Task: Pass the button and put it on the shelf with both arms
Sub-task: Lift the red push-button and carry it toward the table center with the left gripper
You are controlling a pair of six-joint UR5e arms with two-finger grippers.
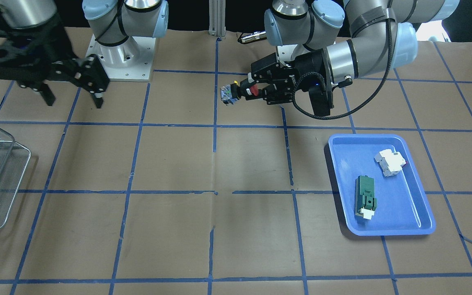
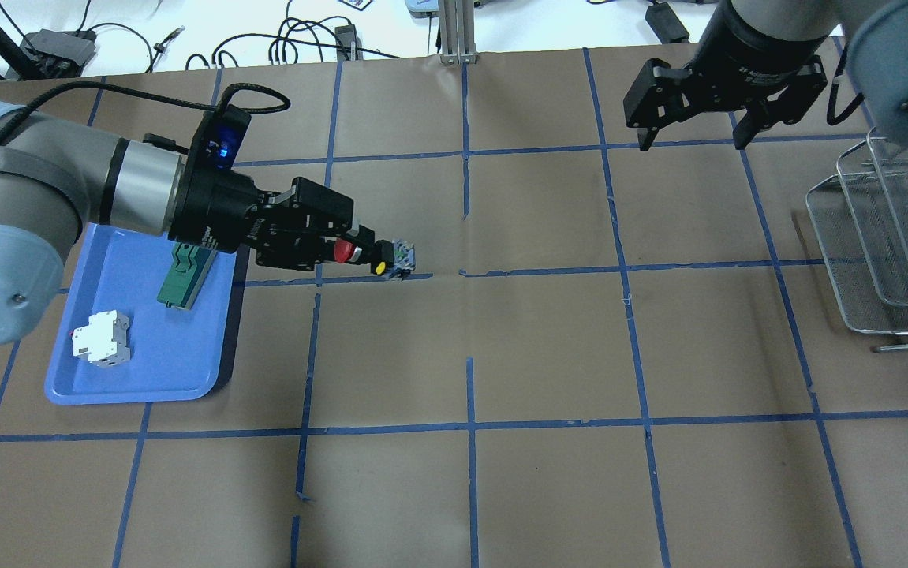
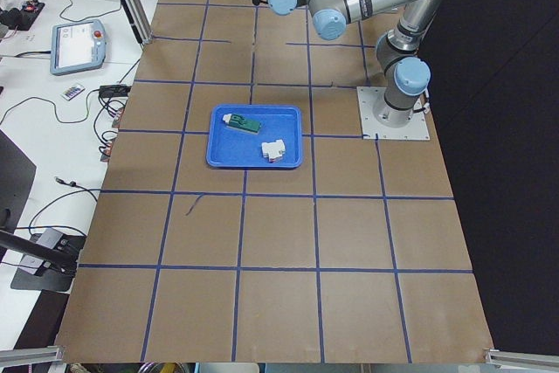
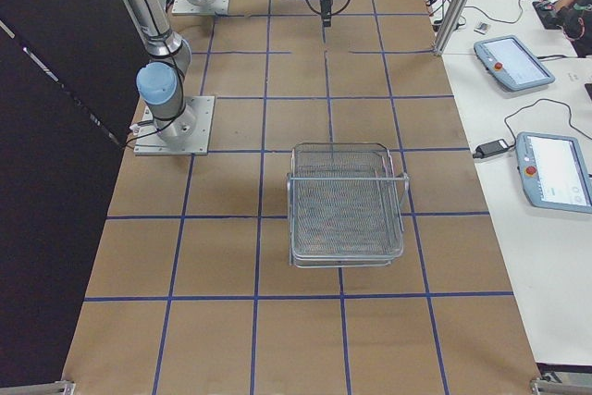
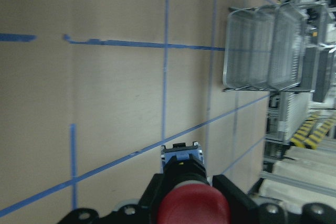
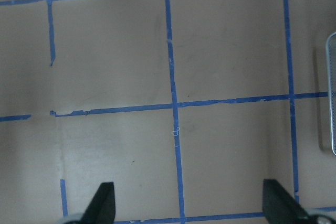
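Clamping the red-capped push button (image 2: 392,256) above the bench (image 2: 548,347) is the left tool (image 2: 353,251); the right tool (image 2: 690,143) hangs released.

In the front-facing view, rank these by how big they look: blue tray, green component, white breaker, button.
1. blue tray
2. green component and white breaker: look about alike, unranked
3. button: smallest, partly hidden by the left gripper

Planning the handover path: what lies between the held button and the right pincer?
Bare in the overhead view: only taped brown paper between the button and the open right pincer.
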